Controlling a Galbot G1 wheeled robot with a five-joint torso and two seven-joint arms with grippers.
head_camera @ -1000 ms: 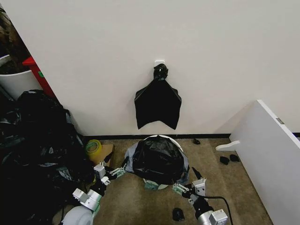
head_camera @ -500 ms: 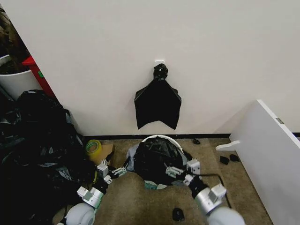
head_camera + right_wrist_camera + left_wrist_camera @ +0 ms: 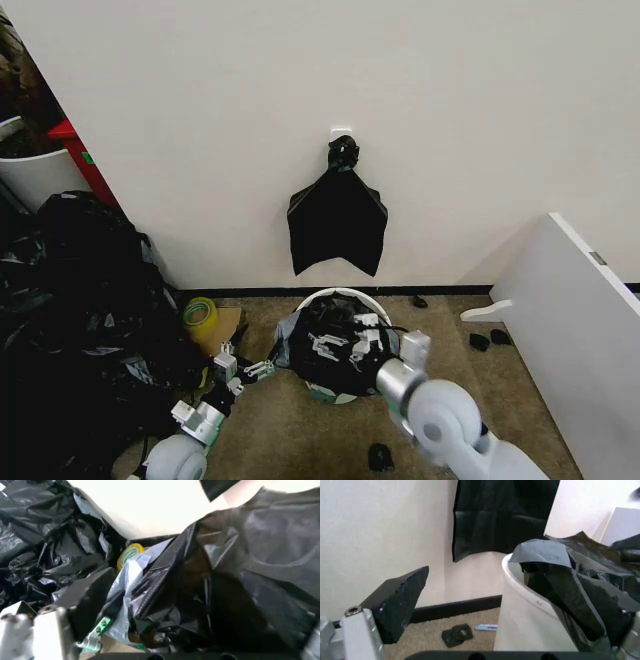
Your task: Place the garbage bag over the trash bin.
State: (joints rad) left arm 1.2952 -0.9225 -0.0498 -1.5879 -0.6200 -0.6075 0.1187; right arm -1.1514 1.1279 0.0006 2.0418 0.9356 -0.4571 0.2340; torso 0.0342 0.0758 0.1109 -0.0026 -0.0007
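While the garbage bag sits draped in the trash bin by the far wall, the right gripper spreads open over it and the left gripper, fingers apart, hangs at the bin's left side.

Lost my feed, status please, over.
Right end effector open over garbage bag in trash bin. Left end effector open beside bin. Nothing blocking.

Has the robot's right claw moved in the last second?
Yes. The right gripper has swung from beside the round cream-white plastic trash bin up over it, into the glossy black garbage bag.
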